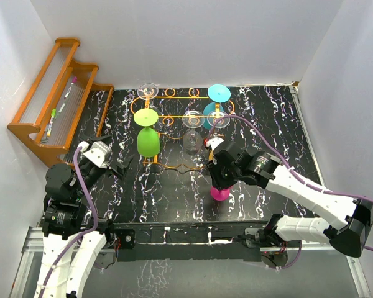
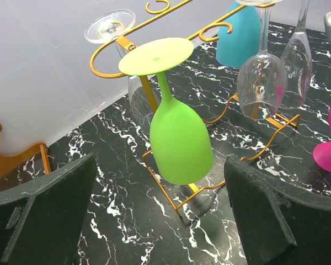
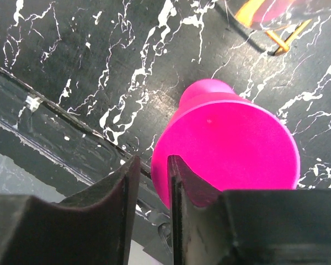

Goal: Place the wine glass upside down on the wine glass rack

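Picking up the pink wine glass (image 3: 231, 143) is my step: right tool (image 3: 153, 163) nearly shut at its edge, grip uncertain; next I lift and invert it.

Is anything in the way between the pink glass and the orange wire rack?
Nothing stands on the table between the pink wine glass and the wine glass rack. But a clear glass hangs at the rack's near end, facing it, with a green glass beside.
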Tool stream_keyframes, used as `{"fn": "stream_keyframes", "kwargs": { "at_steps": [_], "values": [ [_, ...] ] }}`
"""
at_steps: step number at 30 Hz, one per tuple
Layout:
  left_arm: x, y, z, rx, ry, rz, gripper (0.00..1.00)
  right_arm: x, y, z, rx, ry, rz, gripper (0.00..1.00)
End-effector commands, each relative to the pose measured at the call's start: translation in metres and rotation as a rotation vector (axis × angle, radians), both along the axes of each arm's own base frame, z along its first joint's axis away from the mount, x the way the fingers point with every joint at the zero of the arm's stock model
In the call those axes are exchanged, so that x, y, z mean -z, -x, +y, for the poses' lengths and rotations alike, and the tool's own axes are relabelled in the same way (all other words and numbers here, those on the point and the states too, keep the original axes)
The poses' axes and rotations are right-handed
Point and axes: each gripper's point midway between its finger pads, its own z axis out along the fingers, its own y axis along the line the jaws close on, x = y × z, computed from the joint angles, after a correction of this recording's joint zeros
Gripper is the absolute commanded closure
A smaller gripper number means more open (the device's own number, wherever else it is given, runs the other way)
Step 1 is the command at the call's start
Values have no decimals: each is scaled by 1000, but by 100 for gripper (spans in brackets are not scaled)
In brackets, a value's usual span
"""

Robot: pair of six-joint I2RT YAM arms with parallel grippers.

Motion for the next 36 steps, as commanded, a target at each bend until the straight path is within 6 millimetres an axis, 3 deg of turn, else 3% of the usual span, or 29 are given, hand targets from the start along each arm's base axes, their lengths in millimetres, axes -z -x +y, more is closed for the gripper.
{"fn": "stream_keyframes", "kwargs": {
  "at_steps": [1, 3, 6, 7, 13, 16, 19, 21, 25, 27, 32, 36],
  "values": [
    [-8, 2, -1, 8, 11, -28, 3, -5, 1, 3, 11, -34, -8, 80],
    [-11, 4, -1, 12, 15, -31, 3, -11, 1, 3, 12, -35, -11, 92],
    [-25, 14, -10, 71, 19, -43, 3, -34, -1, 3, 28, -60, -31, 92],
    [-39, 24, -16, 123, 18, -65, 3, -44, 1, 3, 31, -81, -34, 92],
    [-91, 69, -41, 333, 69, -92, 3, -110, 28, 7, -45, -291, -58, 92],
    [-114, 79, -49, 396, 111, -86, 3, -155, 51, 14, -160, -483, -100, 92],
    [-144, 88, -59, 484, 222, -47, 3, -215, 68, 22, -264, -735, -217, 92],
    [-176, 98, -66, 561, 292, -81, 3, -252, 77, 25, -340, -869, -322, 92],
    [-230, 109, -70, 650, 426, -129, 3, -307, 89, 34, -513, -1065, -534, 92],
    [-253, 111, -69, 678, 491, -153, 3, -333, 82, 38, -534, -1134, -667, 92],
    [-297, 111, -59, 667, 621, -219, 3, -405, 23, 30, -230, -1217, -928, 92],
    [-315, 119, -52, 683, 677, -291, 3, -453, 12, 8, -109, -1385, -1175, 92]
  ]
}}
